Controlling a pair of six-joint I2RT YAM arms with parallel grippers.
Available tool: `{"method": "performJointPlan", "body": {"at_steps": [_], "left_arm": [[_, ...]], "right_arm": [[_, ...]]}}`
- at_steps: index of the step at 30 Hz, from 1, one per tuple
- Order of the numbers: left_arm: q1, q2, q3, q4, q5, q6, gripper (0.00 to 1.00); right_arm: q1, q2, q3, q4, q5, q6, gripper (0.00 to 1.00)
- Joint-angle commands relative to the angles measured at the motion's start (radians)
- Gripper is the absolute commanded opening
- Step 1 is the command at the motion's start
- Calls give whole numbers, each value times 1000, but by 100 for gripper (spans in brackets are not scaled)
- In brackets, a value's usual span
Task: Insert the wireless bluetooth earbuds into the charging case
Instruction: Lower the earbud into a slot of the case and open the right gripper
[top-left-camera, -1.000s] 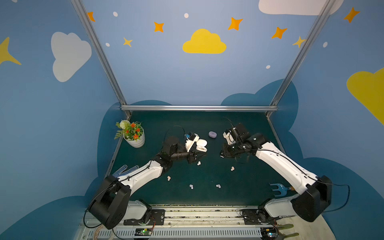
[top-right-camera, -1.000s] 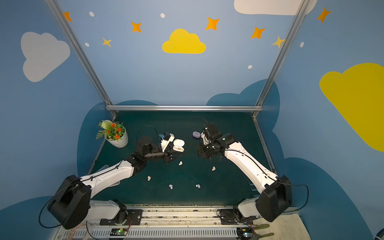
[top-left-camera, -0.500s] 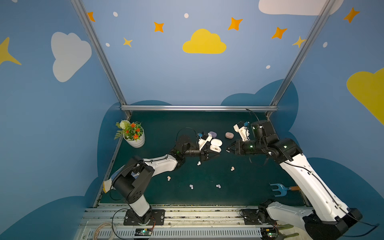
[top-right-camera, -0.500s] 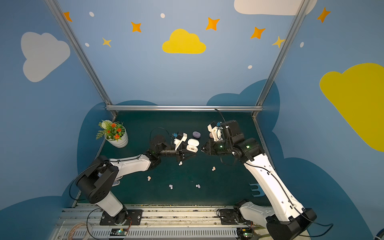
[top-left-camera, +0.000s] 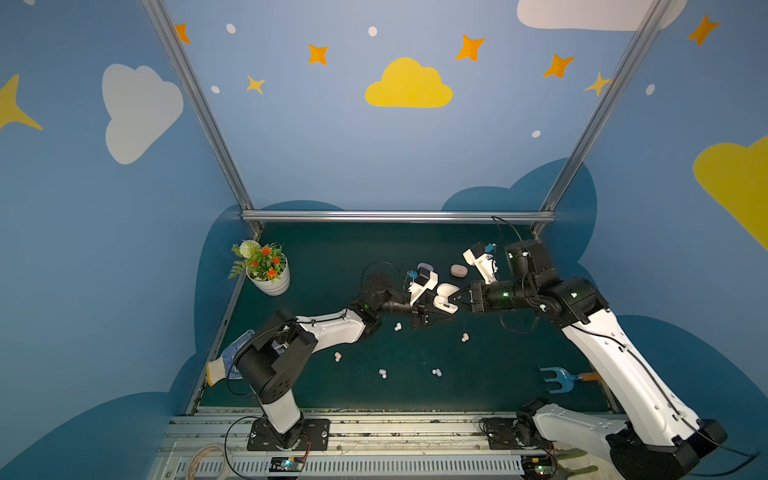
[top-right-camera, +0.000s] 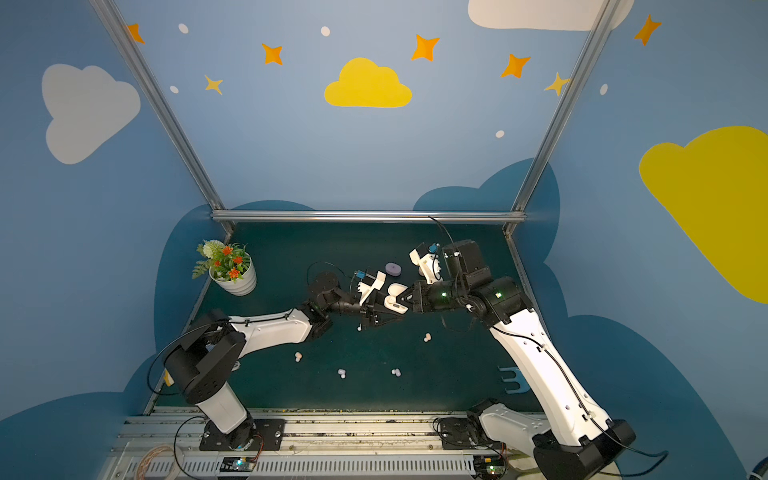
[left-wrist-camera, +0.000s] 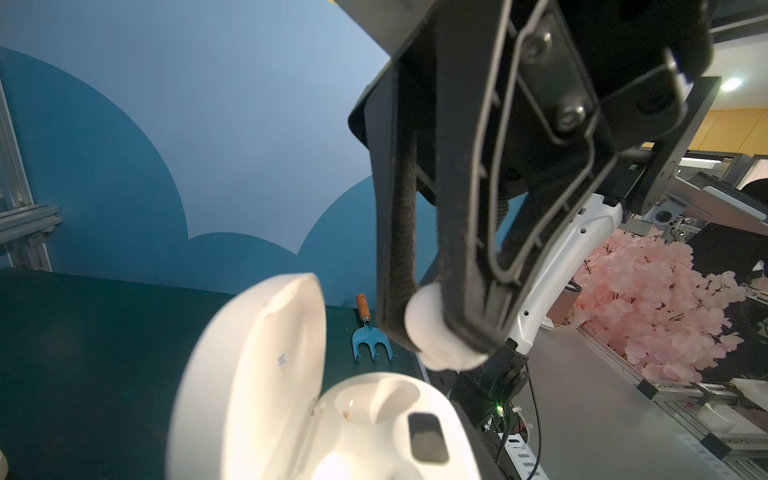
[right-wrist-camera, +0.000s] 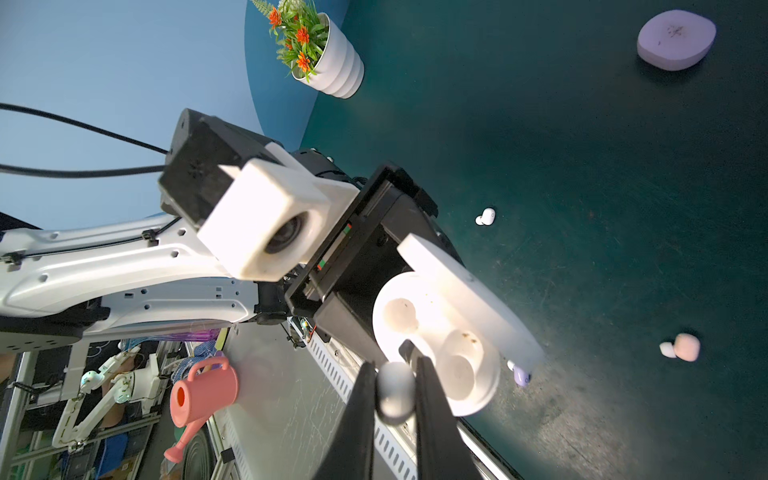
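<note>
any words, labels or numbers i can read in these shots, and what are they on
No text is legible anywhere.
Blue print inside the lid of the white charging case: too small and blurred to read.
Dark mark on top of the lavender case: not readable.

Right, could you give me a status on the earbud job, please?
Left pincer shut on open case. Right pincer shut on white earbud, close to its sockets. Nothing between.

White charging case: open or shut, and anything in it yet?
Open: the white charging case has its lid swung back, both wells look empty, and the white earbud sits pinched in the right tool beside it.
</note>
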Motion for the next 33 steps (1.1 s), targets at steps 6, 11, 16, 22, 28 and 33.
{"method": "performJointPlan", "body": {"at_steps": [6,11,16,22,28,33], "left_arm": [[2,-14,17,21,10,22,25],[2,-21,14,24,8,23,25],[5,-31,8,26,-1,27,25],[4,-39,3,30,-4,26,25],[3,-44,-1,30,-3,27,25],[4,-45,-4,30,-1,25,25]], "right_arm": [[-19,6,-16,17,-28,-9,14],[-22,14,-38,33,-37,0,14],[-22,19,-47,30,-35,-2,15],[-24,21,-51,16,-25,-2,16],[-24,23,-34,2,-7,-13,28],[-24,27,-18,4,-2,-10,38]]}}
